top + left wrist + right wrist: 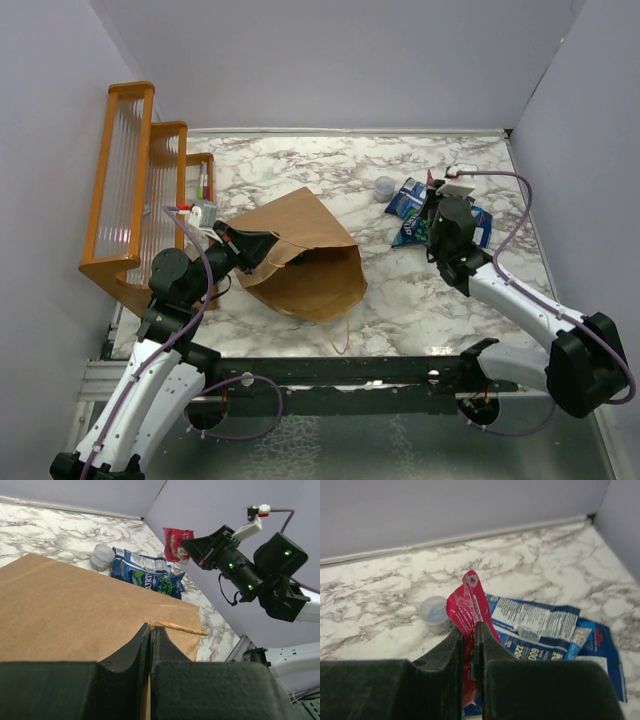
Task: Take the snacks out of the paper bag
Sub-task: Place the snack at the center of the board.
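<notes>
Though sideways, paper bag (312, 226), contents hidden.

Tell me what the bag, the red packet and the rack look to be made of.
The bag looks like matte brown kraft paper: sharp creases, twisted paper-cord handle. The red packet seems thin foil or plastic film: glossy, crinkled, printed. The rack is probably orange-stained wood, faintly shiny; its panels look like clear ribbed plastic.
</notes>
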`<state>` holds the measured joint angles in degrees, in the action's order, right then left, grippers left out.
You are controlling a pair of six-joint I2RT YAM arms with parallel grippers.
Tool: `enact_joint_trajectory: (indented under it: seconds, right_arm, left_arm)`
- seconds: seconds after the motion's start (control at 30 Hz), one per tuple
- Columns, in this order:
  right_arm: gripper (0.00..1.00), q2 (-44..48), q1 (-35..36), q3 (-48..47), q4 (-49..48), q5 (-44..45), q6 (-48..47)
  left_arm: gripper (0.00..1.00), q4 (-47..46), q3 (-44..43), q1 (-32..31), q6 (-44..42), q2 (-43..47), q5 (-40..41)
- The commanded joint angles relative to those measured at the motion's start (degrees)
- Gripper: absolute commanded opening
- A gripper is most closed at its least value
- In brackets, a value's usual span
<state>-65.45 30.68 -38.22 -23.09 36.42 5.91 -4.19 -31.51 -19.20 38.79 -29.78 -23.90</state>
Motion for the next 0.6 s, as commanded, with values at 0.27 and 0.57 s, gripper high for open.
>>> enact_joint_trajectory:
  seconds: [0.27,0.57]
  right_arm:
    - [0.02,-8.6,-16.0,-1.3,11.4,-12.8,31.4]
    - [0.29,-5.2,-16.2,0.5,12.9,-11.1,32.2]
  left_arm:
    - [0.0,-2.6,-0.3,0.0,1.1,-0.2,-2.1]
    - [0.0,-2.6,0.4,0.0,1.6,-0.2,-5.2]
